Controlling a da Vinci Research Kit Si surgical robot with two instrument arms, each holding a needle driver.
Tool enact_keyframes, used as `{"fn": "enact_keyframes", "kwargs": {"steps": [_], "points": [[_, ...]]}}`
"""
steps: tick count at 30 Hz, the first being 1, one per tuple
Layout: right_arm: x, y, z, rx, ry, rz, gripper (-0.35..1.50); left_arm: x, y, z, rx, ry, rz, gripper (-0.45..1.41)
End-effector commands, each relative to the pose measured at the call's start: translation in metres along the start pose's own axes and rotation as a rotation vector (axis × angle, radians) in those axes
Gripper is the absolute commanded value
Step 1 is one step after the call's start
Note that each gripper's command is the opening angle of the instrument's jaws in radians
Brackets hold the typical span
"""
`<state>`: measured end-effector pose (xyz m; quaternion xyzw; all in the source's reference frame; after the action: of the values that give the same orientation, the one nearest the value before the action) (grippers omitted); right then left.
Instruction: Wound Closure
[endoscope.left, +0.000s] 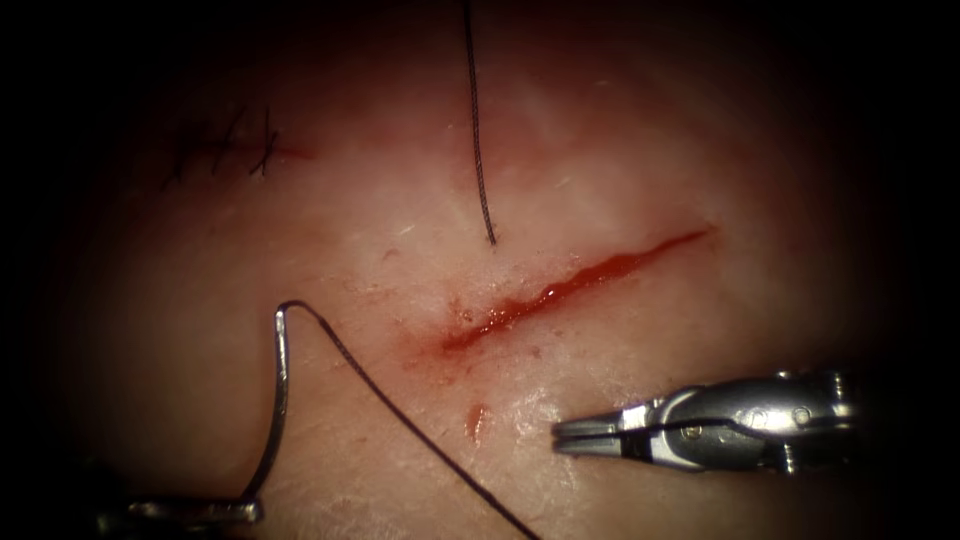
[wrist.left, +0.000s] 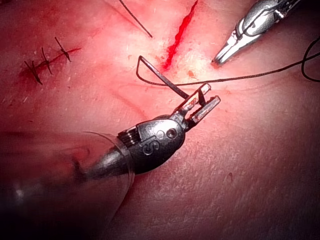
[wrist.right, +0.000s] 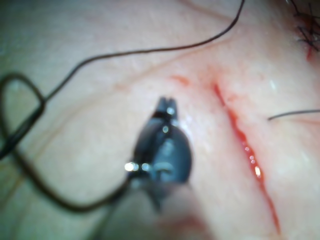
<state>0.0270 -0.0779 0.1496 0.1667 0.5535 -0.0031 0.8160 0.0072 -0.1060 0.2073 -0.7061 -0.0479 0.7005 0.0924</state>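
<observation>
The cut (endoscope.left: 570, 290) runs slantwise across the tissue (endoscope.left: 620, 140), lined with red fluid. My left tool (endoscope.left: 250, 512) sits left of the cut, shut on the curved needle (endoscope.left: 278, 400) near its pointed end. The needle stands free of the tissue, and its thread (endoscope.left: 410, 425) trails from its upper end toward the near edge. In the left wrist view the jaws (wrist.left: 202, 102) clamp the needle (wrist.left: 162, 77). My right tool (endoscope.left: 562, 435) lies right of and below the cut, shut, holding thread; its tip (wrist.right: 167, 105) hovers beside the cut (wrist.right: 245, 145).
A thread comes down from the far side and enters the tissue just above the cut. An older stitched cut (endoscope.left: 225, 150) lies at the far left. A small red fluid spot (endoscope.left: 475, 420) marks the tissue by the right tool's tip.
</observation>
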Motion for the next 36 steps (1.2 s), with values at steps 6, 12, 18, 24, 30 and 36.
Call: {"fn": "enact_keyframes", "kwargs": {"steps": [6,12,18,24,30,36], "points": [[0.0,-0.002,0.0004,0.042,0.0,0.012,-0.35,-0.0007,0.001,0.0007,0.0,0.002,-0.005,-0.45],[0.0001,-0.0022,0.0001,0.064,-0.003,0.011,-0.35,-0.0007,0.0009,0.0008,0.0,0.002,-0.005,-0.45],[0.0002,-0.0027,-0.0005,0.09,-0.004,0.019,-0.35,-0.0007,0.0009,0.0008,0.0,0.002,-0.005,-0.45],[0.0006,-0.0035,-0.0013,0.14,-0.003,0.039,-0.35,-0.0007,0.0009,0.0007,0.0,0.002,-0.005,-0.45],[0.0011,-0.0042,-0.0019,0.161,-0.009,0.053,-0.35,-0.0007,0.0009,0.0007,0.0,0.001,-0.005,-0.45],[0.0014,-0.0046,-0.0031,0.169,-0.011,0.054,-0.35,-0.0007,0.0009,0.0007,0.0,0.001,-0.005,-0.45]]}}
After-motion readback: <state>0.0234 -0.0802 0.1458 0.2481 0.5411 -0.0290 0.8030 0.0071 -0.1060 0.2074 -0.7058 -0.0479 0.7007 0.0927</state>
